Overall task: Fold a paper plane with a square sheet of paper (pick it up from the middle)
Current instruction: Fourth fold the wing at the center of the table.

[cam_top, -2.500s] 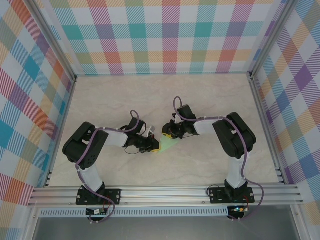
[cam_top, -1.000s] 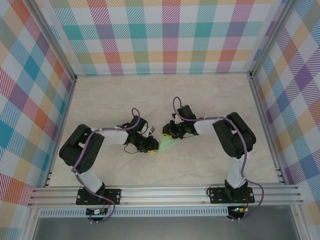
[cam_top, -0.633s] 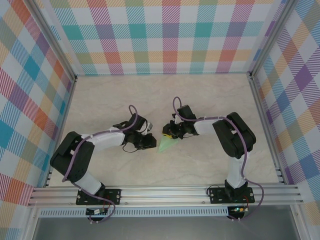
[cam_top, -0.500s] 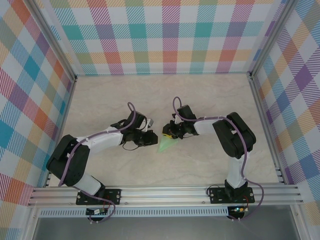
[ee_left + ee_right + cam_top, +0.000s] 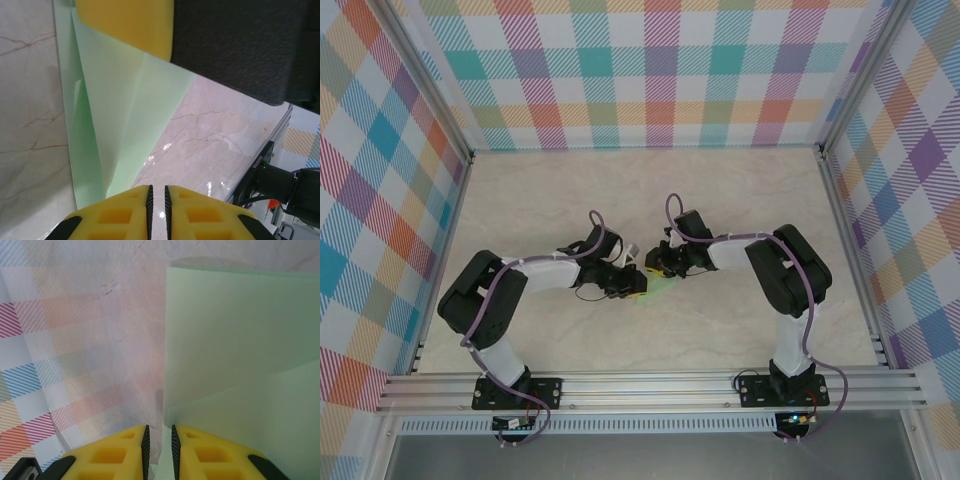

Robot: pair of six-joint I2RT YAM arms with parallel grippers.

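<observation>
The thin pale green folded paper sheet [image 5: 658, 290] sits mid-table on the beige marble-look tabletop [image 5: 740, 190], between both arms. The right gripper [image 5: 159, 440] has its jaws slightly open around the sheet's edge. The left gripper [image 5: 157, 200] has its jaws nearly pressed together at the sheet's corner; can't tell if it's gripping.

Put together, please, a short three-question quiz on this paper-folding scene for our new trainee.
1. True or false: the paper lies on the table without any fold.
2. What colour are the fingers of each gripper? A) yellow B) blue C) white
3. Short answer: which gripper has the paper's edge running into the gap between its fingers?

Key: 1. False: creases and an overlapped flap show. 2. A. 3. The right gripper.
</observation>
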